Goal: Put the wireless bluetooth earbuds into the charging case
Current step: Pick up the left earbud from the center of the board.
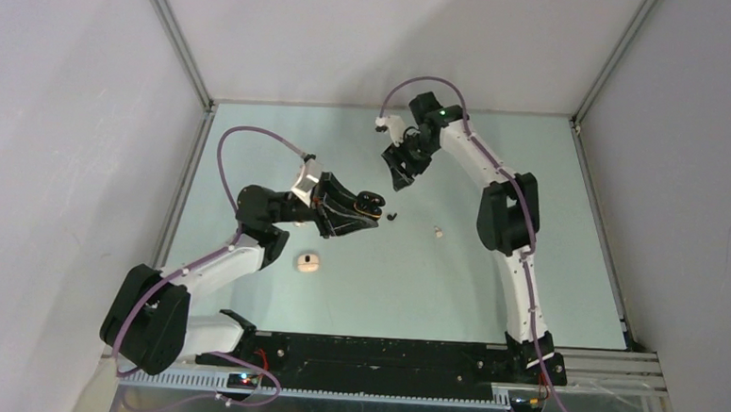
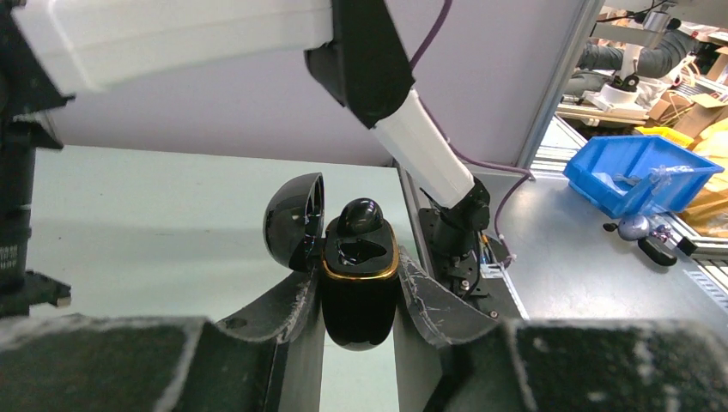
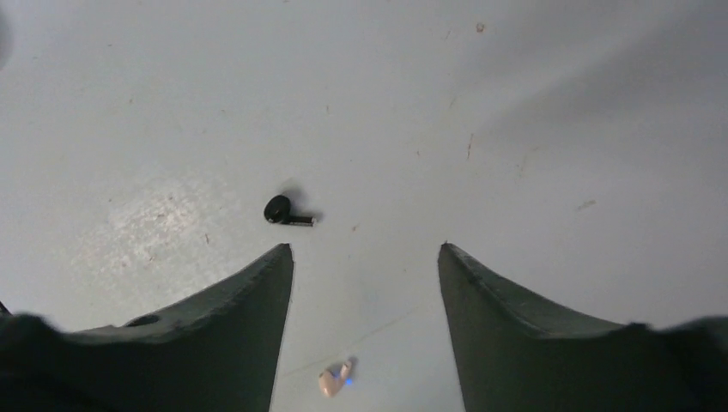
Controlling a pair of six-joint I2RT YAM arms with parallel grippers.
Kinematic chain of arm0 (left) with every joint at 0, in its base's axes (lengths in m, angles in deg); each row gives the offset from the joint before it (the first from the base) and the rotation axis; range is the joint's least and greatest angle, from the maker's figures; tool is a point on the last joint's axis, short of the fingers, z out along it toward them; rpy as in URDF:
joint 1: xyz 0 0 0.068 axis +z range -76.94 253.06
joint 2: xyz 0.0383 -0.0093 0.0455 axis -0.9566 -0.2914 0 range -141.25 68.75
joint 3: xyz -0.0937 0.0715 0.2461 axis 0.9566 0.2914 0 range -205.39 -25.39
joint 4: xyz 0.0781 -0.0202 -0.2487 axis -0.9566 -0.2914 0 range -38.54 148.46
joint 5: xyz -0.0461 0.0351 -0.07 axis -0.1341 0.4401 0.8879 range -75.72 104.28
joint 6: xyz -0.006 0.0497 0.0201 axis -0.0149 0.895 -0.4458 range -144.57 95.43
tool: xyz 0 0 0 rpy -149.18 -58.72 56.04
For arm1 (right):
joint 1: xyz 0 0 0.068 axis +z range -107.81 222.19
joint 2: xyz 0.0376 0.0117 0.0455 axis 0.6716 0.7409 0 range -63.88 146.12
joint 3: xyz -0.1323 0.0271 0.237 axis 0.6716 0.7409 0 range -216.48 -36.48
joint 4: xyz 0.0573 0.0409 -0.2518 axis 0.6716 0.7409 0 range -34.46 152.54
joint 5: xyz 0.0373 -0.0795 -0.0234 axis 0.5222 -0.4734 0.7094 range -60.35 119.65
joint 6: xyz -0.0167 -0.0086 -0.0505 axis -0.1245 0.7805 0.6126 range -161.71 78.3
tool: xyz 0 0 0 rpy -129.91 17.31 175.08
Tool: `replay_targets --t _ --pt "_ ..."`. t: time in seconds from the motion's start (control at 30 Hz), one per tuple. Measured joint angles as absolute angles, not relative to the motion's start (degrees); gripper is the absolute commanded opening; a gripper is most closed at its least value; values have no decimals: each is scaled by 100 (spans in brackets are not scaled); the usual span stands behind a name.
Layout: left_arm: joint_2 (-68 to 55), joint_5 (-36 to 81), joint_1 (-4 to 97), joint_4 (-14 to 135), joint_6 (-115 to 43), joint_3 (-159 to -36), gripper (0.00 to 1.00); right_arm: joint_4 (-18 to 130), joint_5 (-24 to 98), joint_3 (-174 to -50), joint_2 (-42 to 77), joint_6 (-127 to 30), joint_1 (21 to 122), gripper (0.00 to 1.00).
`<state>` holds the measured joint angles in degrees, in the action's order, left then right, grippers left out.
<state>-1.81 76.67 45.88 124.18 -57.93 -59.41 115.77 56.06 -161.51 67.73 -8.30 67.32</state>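
The table [image 1: 491, 269] under me was a pale grey-green sheet, scuffed and speckled when seen close from my right wrist. Plain white walls [image 1: 65, 105] boxed it in, with aluminium posts [image 1: 177, 36] at the corners. Past the open side, my left wrist camera caught a blue bin [image 2: 640, 172] on a cluttered bench.

My left gripper [image 1: 366, 206] was clamped narrowly on the black charging case [image 2: 359, 283], which I held clear of the table with its lid [image 2: 292, 219] swung open to one side. A dark seated earbud [image 2: 360, 215] sat at the far end of the gold-rimmed tray. The nearer hollow was too glossy and dark for me to tell whether it held anything, and my own fingers [image 2: 275, 313] hid the flanks of the case.

My right gripper [image 3: 365, 249] hung above the table with its fingers spread wide and nothing between them. A black earbud [image 3: 279, 209] lay beyond my left-hand fingertip in that view, just beside the held case from above [image 1: 391, 216]. A cream earbud [image 3: 335, 380] with a blue glint lay low in the gap, apart from the black one.

A beige case [image 1: 309, 262] rested near my left forearm. It was too small for me to tell whether it was open. From above, my right fingertips merged into dark housing.
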Motion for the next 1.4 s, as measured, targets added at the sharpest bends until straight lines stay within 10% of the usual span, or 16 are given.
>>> replay_targets --t 0.43,1.4 --pt "-225 7660 4588 12660 -5959 -5948 2 11332 4669 -15574 7326 -1824 7178 19" --pt "-234 7658 4583 12695 -5970 -5948 2 11155 4972 -14221 6655 -1660 7811 18"
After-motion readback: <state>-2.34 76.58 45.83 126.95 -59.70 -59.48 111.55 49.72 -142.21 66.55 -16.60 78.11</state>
